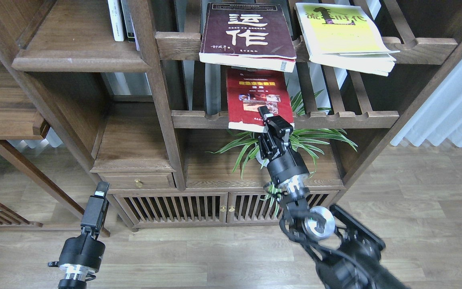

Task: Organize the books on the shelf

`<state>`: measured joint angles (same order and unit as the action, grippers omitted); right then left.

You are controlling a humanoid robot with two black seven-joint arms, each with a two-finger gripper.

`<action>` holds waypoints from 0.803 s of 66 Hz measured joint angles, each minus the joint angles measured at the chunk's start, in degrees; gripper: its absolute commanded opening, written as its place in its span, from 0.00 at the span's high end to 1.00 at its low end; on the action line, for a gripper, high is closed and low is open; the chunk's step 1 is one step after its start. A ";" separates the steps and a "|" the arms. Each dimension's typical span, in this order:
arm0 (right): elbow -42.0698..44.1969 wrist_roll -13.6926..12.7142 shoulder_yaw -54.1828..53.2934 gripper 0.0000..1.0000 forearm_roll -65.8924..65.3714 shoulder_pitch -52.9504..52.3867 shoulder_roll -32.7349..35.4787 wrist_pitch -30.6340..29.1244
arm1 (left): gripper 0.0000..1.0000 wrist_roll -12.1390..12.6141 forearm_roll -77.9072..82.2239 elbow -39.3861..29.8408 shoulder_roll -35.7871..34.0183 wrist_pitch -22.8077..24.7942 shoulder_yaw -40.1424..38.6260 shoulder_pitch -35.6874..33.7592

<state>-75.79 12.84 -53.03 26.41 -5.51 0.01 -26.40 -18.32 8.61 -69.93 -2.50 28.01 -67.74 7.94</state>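
The right gripper [269,120] was clamped on the near edge of the bright red paperback with small photos [255,94], which lay tilted with its long axis running near to far, its far end tucked under the thick dark maroon paperback with large white Chinese characters [248,34]. The red book was held above the scalloped front rail of the slatted shelf [347,118]. The solid dark-brown wooden board with a thick rounded front edge [76,44] lay up and to the left of the held book, well apart, so the move seemed to call for a carry leftward and upward.

The tall wooden upright post [155,80] stood between book and board and looked the likeliest obstruction. The yellow-and-white paperback with black characters [343,34] lay on the upper slatted shelf, to the right of the maroon one. Thin white- and dark-spined books [120,20] stood at the board's far right end. A green spider plant in a white pot [255,150] spread just under the gripper.

The left gripper [102,188] hung low at near left, holding nothing; whether its fingers were apart could not be told. It was the nearer arm to the board.
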 measured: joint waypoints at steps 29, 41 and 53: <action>-1.65 -4.22 2.69 0.95 -9.21 16.99 2.01 -1.63 | 0.00 0.09 0.08 3.10 0.09 0.00 4.59 -1.85; -1.21 -8.32 5.14 0.95 -9.79 19.62 2.02 -1.63 | 0.00 0.18 0.10 4.84 -1.09 0.00 5.88 -1.36; -0.16 -11.32 7.63 0.95 -10.52 19.98 1.93 -1.63 | 0.00 0.27 -0.35 4.81 -3.74 0.00 7.02 -1.42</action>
<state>-75.95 1.51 -45.40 15.89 14.47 1.94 -28.03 -18.05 8.27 -65.13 -6.24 28.01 -60.73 6.52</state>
